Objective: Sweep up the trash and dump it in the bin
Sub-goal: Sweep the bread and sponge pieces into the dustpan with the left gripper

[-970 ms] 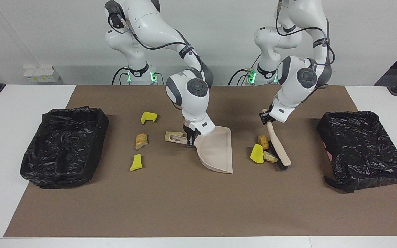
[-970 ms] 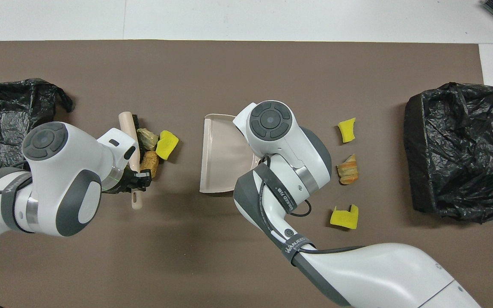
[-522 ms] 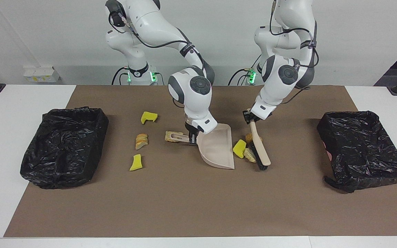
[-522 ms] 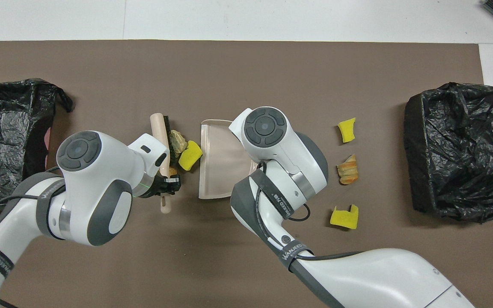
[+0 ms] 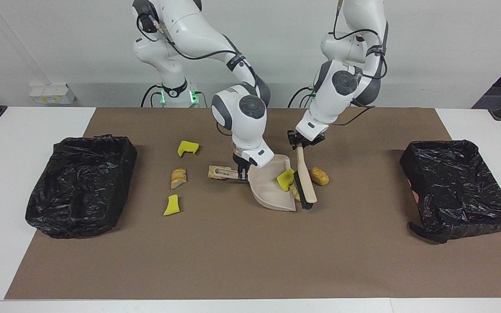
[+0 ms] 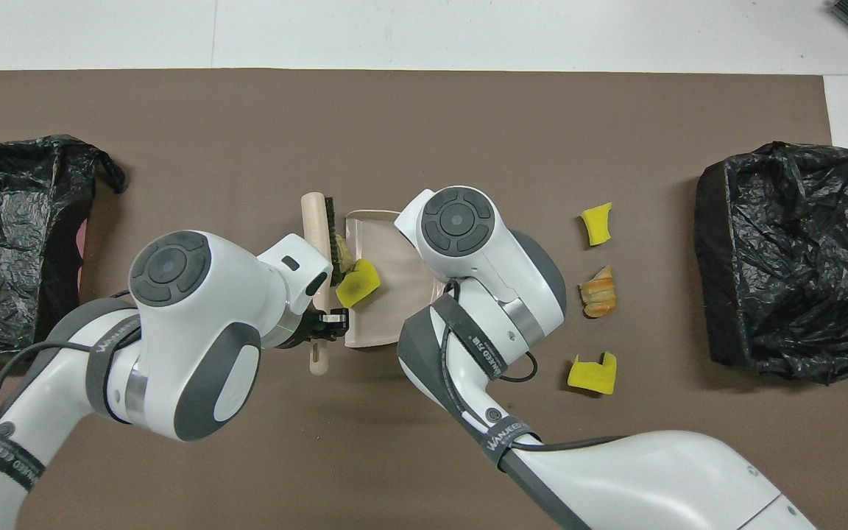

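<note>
My right gripper (image 5: 242, 173) is shut on the handle of the beige dustpan (image 5: 270, 193), which rests on the mat. My left gripper (image 5: 299, 145) is shut on the handle of the wooden brush (image 5: 306, 184), whose bristles stand at the pan's lip. Of the trash, a yellow scrap (image 5: 285, 180) lies inside the pan (image 6: 387, 324) and a tan scrap (image 5: 295, 191) sits at the lip against the bristles. An orange chunk (image 5: 319, 176) lies on the mat beside the brush, toward the left arm's end. In the overhead view the yellow scrap (image 6: 358, 283) shows beside the left gripper (image 6: 324, 324).
More trash lies toward the right arm's end: a yellow scrap (image 5: 188, 148), a bread chunk (image 5: 179, 178), another yellow scrap (image 5: 172, 205) and a tan chunk (image 5: 211, 172) at the handle's tip. Black-lined bins (image 5: 81, 187) (image 5: 459, 187) stand at both ends of the brown mat.
The left arm dragged the brush toward the dustpan, pushing the yellow and tan scraps into its mouth. The orange chunk stayed where it slipped past. The pan barely moved.
</note>
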Robot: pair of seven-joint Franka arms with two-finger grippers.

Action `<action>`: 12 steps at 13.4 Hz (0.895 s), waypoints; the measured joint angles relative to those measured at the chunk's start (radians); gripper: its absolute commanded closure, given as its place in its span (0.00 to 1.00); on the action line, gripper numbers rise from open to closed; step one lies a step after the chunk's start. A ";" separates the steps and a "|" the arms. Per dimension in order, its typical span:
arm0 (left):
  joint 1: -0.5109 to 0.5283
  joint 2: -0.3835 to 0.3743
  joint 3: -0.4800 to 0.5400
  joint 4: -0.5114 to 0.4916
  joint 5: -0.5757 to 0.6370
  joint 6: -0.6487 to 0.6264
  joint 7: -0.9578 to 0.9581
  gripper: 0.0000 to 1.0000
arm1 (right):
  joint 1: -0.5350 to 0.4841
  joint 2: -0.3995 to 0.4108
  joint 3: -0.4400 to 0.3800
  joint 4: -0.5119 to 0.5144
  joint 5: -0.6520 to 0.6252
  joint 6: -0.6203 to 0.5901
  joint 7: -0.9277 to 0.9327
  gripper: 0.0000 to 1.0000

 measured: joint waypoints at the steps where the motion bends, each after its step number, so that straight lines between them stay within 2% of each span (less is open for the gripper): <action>1: 0.008 -0.029 0.009 0.021 0.001 -0.075 -0.018 1.00 | 0.000 0.000 0.000 0.000 0.000 0.000 -0.003 1.00; 3: 0.050 -0.089 0.022 0.031 0.008 -0.218 -0.053 1.00 | -0.001 0.000 0.000 -0.001 0.000 0.001 -0.007 1.00; 6: 0.152 -0.119 0.027 -0.019 0.040 -0.248 -0.051 1.00 | -0.001 0.000 0.000 -0.001 -0.001 0.002 -0.015 1.00; 10: 0.165 -0.089 0.014 -0.191 0.046 -0.070 -0.052 1.00 | 0.003 -0.001 0.002 -0.002 -0.023 0.002 -0.016 1.00; 12: 0.137 -0.080 0.005 -0.234 0.046 -0.001 -0.061 1.00 | 0.005 -0.002 0.002 -0.007 -0.033 0.005 -0.016 1.00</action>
